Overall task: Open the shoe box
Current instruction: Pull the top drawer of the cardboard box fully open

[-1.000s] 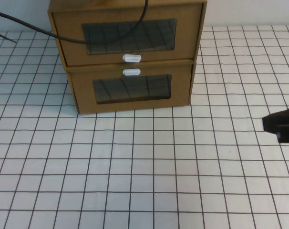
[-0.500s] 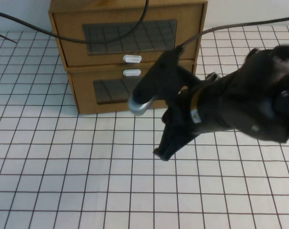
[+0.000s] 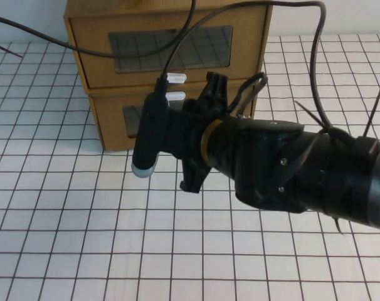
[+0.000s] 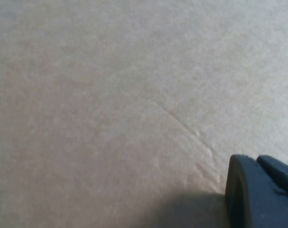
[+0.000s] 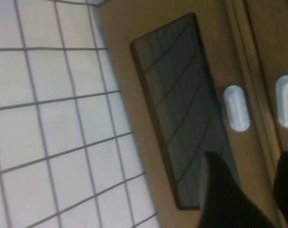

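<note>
The box [image 3: 96,72], brown cardboard with two stacked drawers, stands at the upper left-centre of the high view on the white gridded counter [image 3: 83,238]. The upper drawer [image 3: 246,37] and lower drawer [image 3: 108,125] both sit flush and shut. Each front carries a small white handle. The upper handle [image 3: 175,78] shows clear, while the lower handle [image 3: 175,96] is partly hidden behind the arm. A black cable [image 3: 108,55] crosses in front of the upper drawer.

The right arm [image 3: 290,169] reaches from the right edge to the middle of the high view, in front of the lower drawer. In the right wrist view the right gripper [image 5: 248,159] faces that drawer's dark window [image 5: 182,109]. Its two fingers [image 5: 220,194] are spread apart and grip nothing.

The left gripper [image 4: 260,190] shows only at the lower right corner of the left wrist view, close over plain tan cardboard. I cannot tell whether it is open or closed.
</note>
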You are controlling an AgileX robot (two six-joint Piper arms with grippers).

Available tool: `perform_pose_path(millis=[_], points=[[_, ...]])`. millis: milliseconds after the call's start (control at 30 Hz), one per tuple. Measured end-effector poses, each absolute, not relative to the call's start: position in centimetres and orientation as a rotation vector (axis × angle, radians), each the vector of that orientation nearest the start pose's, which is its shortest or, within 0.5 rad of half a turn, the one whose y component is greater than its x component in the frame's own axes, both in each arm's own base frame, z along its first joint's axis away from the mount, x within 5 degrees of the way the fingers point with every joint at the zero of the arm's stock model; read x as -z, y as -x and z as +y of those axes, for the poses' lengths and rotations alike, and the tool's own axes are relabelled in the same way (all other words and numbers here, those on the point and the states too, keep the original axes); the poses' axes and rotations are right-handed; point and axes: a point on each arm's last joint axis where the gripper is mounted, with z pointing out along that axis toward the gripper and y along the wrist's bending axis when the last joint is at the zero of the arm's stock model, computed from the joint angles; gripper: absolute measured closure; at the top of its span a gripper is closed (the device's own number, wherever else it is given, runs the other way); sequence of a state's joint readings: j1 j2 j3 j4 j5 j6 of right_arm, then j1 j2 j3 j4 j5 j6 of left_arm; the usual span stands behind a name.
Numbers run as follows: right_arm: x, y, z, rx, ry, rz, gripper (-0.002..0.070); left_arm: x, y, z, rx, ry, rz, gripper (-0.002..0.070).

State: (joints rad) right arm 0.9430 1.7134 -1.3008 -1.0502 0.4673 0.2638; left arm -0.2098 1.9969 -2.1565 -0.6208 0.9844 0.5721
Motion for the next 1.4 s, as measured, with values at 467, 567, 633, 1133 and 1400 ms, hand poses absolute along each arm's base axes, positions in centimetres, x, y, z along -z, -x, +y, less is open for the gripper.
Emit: perform_pose_path(millis=[467,567,633,1133,1400], points=[[-28.1,-32.0,31.2,0.415,1.302,1.451,0.0379,-39.9,-42.9,-13.9,0.6,-0.741,2.084,0.0677],[-27.6,-32.8,31.6,0.441,1.319,1.429,0.0382,-39.9,-42.9,-13.9,0.6,-0.742,2.086,0.0677],[-27.2,-33.2,31.6,0.458,1.333,1.416,0.0392,-39.9,-42.9,-13.9,0.601,-0.743,2.087,0.0677],[-26.4,-34.7,31.8,0.464,1.38,1.365,0.0422,-40.0,-42.6,-13.9,0.61,-0.757,2.097,0.0677],[-25.8,-35.5,32.3,0.47,1.376,1.368,0.0449,-40.0,-42.5,-13.9,0.618,-0.767,2.104,0.0677]])
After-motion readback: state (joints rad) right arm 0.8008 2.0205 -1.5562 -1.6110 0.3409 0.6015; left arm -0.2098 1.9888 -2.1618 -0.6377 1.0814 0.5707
